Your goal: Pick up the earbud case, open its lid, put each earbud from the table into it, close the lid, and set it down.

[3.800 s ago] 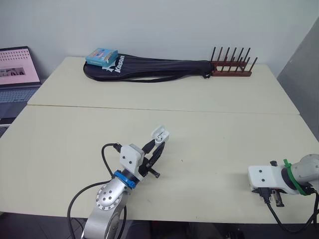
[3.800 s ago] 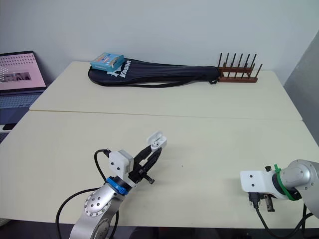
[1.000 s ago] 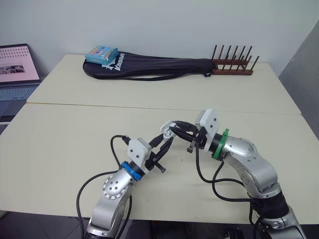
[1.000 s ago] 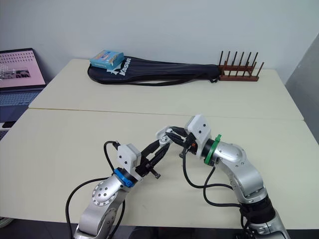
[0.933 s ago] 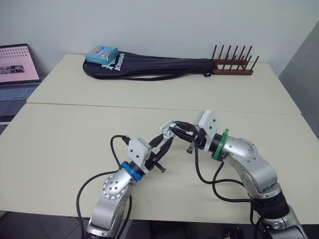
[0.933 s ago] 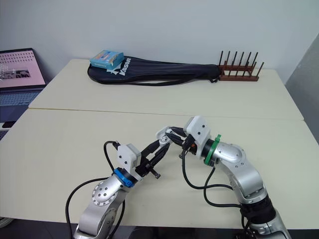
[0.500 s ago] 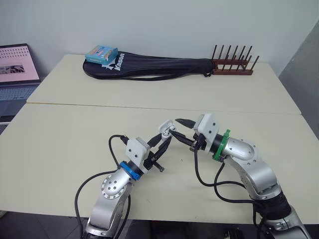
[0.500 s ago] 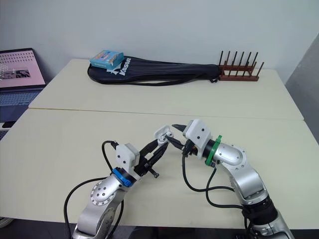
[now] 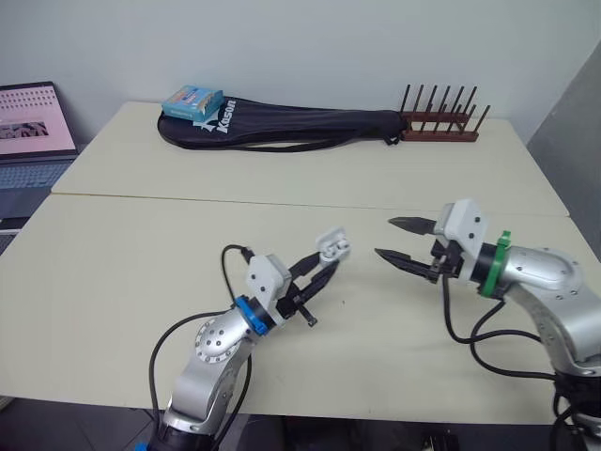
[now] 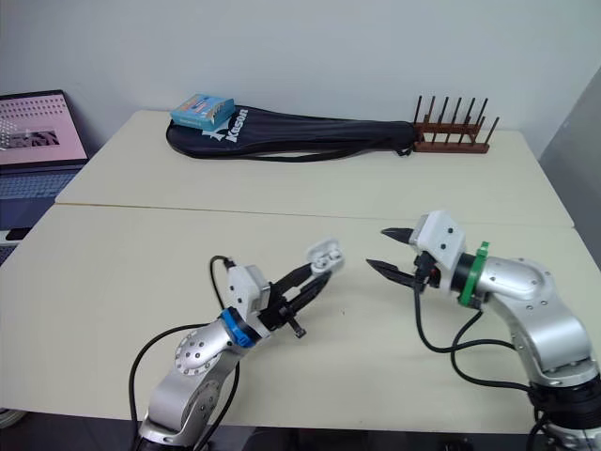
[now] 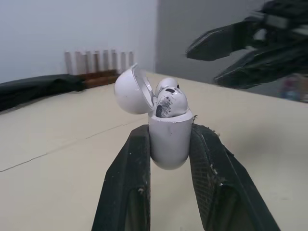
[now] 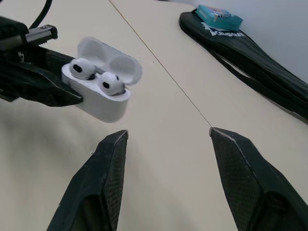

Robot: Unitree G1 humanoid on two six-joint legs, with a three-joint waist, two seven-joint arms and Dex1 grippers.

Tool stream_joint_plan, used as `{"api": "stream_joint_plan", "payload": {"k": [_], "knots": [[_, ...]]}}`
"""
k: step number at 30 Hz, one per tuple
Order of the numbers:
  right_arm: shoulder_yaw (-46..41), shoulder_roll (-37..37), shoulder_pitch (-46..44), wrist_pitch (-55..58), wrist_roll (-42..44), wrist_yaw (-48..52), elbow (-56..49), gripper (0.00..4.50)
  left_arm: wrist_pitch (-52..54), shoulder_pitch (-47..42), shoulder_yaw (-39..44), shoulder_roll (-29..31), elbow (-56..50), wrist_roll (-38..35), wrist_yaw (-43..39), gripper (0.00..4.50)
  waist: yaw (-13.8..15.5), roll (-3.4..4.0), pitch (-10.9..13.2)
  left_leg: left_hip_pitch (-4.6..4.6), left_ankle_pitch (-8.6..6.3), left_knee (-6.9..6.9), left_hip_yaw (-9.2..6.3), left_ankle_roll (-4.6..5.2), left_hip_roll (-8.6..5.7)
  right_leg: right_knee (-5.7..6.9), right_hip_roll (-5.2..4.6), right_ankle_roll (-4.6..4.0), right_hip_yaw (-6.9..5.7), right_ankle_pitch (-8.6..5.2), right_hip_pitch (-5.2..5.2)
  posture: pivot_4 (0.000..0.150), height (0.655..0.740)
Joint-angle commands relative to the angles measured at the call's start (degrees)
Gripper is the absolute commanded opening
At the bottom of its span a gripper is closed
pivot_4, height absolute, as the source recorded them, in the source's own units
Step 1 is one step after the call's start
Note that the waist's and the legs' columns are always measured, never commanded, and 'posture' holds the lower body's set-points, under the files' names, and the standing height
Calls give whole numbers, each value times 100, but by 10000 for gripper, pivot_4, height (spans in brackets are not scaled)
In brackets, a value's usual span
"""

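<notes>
Earbud case [image 12: 98,98] is off the table [image 9: 141,235], held up near the front middle and pinched low on its body by the left gripper [image 11: 168,139]. The lid [image 11: 131,91] is tipped back, open. Two earbuds sit in the wells — one [image 12: 79,67] and the other [image 12: 109,84] — both look seated, stems down. I spot no loose earbud on the tabletop.

Progress, as a judgement: pick-up, lid opening and loading of both buds look done. Left to do: shut the lid and set the case down.

The right gripper [image 9: 387,237] hangs just to the right of the case, clear of it, fingers spread wide and holding nothing, tips pointed toward the lid. It looks placed to push the lid down.

Writing: the black racket bag [image 9: 282,127] at the far edge carries white lettering that reads like "Kason". A blue box [image 9: 192,101] lies on the bag's left end, print too small to read. Right of the bag stands a wooden peg rack [image 9: 439,117], no marking. A laptop [image 9: 33,127] sits far left — screen lit, content unreadable. No label is visible on the case.
</notes>
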Motion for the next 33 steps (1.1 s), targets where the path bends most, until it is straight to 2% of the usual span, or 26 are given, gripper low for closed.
{"api": "stream_joint_plan", "payload": {"k": [1, 6, 7, 15, 21, 27, 33], "knots": [[-240, -327, -270, -95, 105, 357, 218, 18843, 695, -335, -164, 153, 7, -662, -667, 7744, -6, 0, 0, 1, 0, 0, 2, 0, 0, 0, 1, 0, -3, 0, 0, 1500, 7274], [163, -655, -804, -62, 82, 1024, 642, 1109, 1212, -895, -319, 384, 275, -988, -1436, 7744, -27, 6, 4, 4, 0, 0, 6, 1, -1, 1, 2, 0, 3, 0, -4, 1500, 7274], [259, -687, -892, -47, 100, 1170, 685, 0, 1274, -977, -337, 394, 312, -1024, -1530, 7744, -22, 6, 4, 2, 0, 0, 6, 1, 0, -1, 2, 0, -1, 0, -5, 1500, 7274], [733, -775, -1400, 432, 443, 1991, 675, 0, 1568, -1300, -378, 372, 497, -1113, -1944, 7744, -3, 7, 4, -16, 0, 0, -8, 1, 6, -17, 0, 0, -1, 0, -17, 1500, 7274], [583, -846, -1365, 880, 969, 2194, 339, 0, 1632, -1365, -219, 342, 647, -1115, -1907, 7744, -1, 7, 4, -18, 0, 2, -11, 1, 6, -13, -1, 0, -3, 0, -18, 1500, 7274], [633, -1060, -960, 918, 990, 2242, 113, 0, 1826, -1390, -98, 251, 706, -1247, -1746, 7744, 0, 7, 4, -18, 0, 5, -11, 1, 5, -11, -1, 0, -3, 0, -18, 1500, 7274], [361, -1023, -661, 887, 890, 1758, 30, 0, 3181, -1649, 60, 242, 807, -1717, -1345, 7744, -1, 6, 5, -19, 0, 10, -11, 1, 4, -2, -1, 0, -2, 0, -20, 1500, 7274]]}}
